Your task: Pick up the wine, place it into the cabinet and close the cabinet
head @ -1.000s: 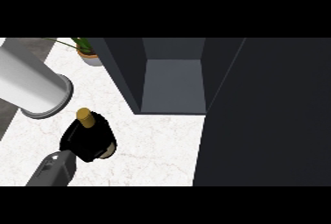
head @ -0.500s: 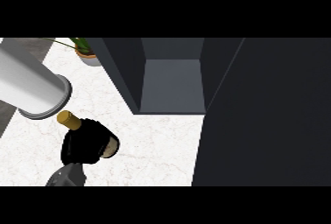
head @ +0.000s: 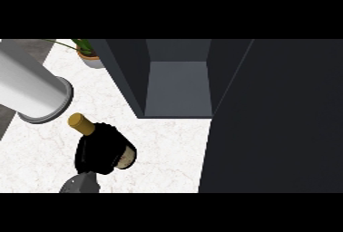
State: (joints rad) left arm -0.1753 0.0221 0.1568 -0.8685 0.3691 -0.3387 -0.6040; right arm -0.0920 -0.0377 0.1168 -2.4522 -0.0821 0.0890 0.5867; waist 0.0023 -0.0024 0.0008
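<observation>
The dark grey cabinet (head: 268, 113) fills the right side, its tall door swung open and its grey inner compartment bare toward the upper middle. Left of the cabinet spreads the white marbled tabletop (head: 167, 149), and further left a large white cylinder with a grey rim (head: 30, 88) lies tilted. A small potted green plant (head: 87, 53) stands beside the cabinet's upper left corner. Below-left of the cabinet's opening, the left hand (head: 100, 154) has its black fingers curled round the dark wine bottle with a gold-capped neck (head: 81, 123), which is tilted, cap pointing up-left.
</observation>
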